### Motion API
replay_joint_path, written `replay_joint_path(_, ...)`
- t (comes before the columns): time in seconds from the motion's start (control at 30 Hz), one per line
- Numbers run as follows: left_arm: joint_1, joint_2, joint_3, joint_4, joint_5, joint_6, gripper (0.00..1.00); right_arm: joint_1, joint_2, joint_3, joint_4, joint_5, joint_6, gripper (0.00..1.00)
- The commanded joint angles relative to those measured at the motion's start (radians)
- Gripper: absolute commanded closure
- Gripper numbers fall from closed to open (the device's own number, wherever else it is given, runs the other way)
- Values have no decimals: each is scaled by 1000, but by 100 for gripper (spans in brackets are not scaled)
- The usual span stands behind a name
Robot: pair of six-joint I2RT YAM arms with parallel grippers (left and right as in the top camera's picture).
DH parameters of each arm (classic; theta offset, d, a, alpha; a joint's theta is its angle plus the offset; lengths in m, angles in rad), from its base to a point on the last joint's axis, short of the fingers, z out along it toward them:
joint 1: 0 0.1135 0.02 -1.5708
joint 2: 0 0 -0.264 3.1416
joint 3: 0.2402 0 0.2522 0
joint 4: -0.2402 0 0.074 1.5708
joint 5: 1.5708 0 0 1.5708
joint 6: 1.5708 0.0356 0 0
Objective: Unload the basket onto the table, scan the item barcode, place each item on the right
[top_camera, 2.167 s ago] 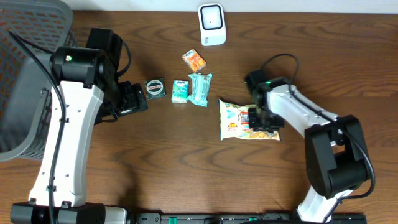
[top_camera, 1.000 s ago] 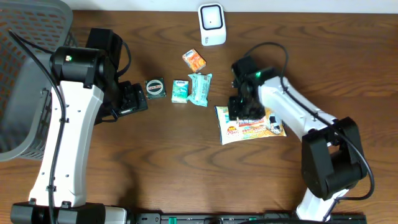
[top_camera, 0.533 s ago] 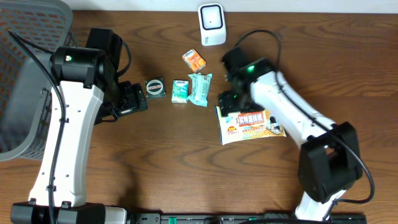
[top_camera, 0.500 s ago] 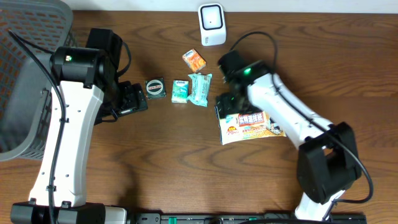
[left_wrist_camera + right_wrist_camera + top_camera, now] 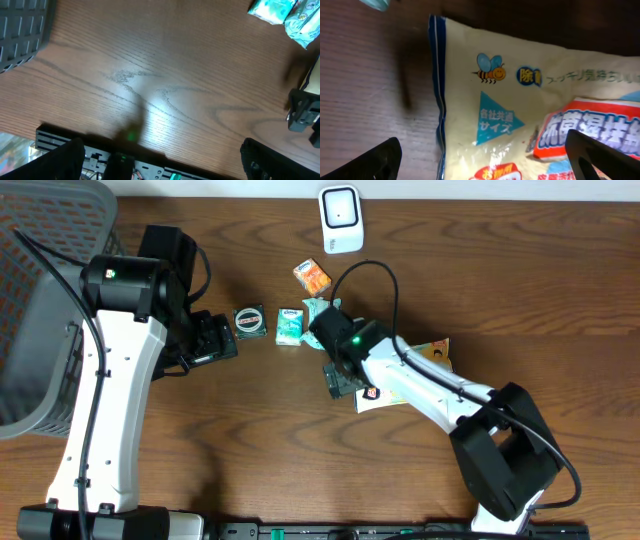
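- Swung in from the right side of the frame to its centre, the right gripper [image 5: 338,378] now sits at the left end of the pack of wipes, which has turned in place.
- Its jaws have spread wide apart; the wrist view shows the pack of wipes flat on the table [image 5: 370,100] beneath them, ungripped.
- The pack of wipes lies at centre frame, largely under the right arm, well apart from the white scanner [image 5: 340,218] at top centre.
- The left gripper [image 5: 212,340], left of centre, has its jaws apart and empty.
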Motion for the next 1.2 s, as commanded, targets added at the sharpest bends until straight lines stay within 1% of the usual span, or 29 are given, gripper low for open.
replay_joint_path(0.0,2,4,-1,-3,-13,-2,2,4,21,-48,30,48,28,1)
replay_joint_path(0.1,2,4,-1,-3,-13,-2,2,1,47,-74,25,117,67,1)
replay_joint_path(0.17,2,4,-1,-3,-13,-2,2,-3,69,-80,16,144,68,2)
replay_joint_path(0.27,2,4,-1,-3,-13,-2,2,-18,95,-80,6,151,68,12)
replay_joint_path(0.3,2,4,-1,-3,-13,-2,2,-23,103,-80,6,151,67,14)
replay_joint_path(0.33,2,4,-1,-3,-13,-2,2,-31,107,-80,6,151,64,22)
replay_joint_path(0.37,2,4,-1,-3,-13,-2,2,-36,110,-80,6,151,64,34)
replay_joint_path(0.4,2,4,-1,-3,-13,-2,2,-45,115,-80,6,151,64,50)
replay_joint_path(0.47,2,4,-1,-3,-13,-2,2,-61,115,-80,-1,150,64,76)
replay_joint_path(0.5,2,4,-1,-3,-13,-2,2,-70,115,-80,-6,143,64,92)
replay_joint_path(0.53,2,4,-1,-3,-13,-2,2,-76,113,-78,-10,134,61,99)
replay_joint_path(0.6,2,4,-1,-3,-13,-2,2,-95,111,-54,-29,82,30,99)
replay_joint_path(0.67,2,4,-1,-3,-13,-2,2,-122,104,11,-84,10,-8,99)
replay_joint_path(0.83,2,4,-1,-3,-13,-2,2,-182,62,222,-225,-207,-130,99)
replay_joint_path(0.87,2,4,-1,-3,-13,-2,2,-208,40,309,-267,-336,-192,99)
replay_joint_path(0.97,2,4,-1,-3,-13,-2,2,-257,3,420,-306,-576,-287,99)
replay_joint_path(1.03,2,4,-1,-3,-13,-2,2,-296,-25,458,-307,-778,-352,99)
replay_joint_path(1.17,2,4,-1,-3,-13,-2,2,-396,-53,460,-314,-1150,-452,99)
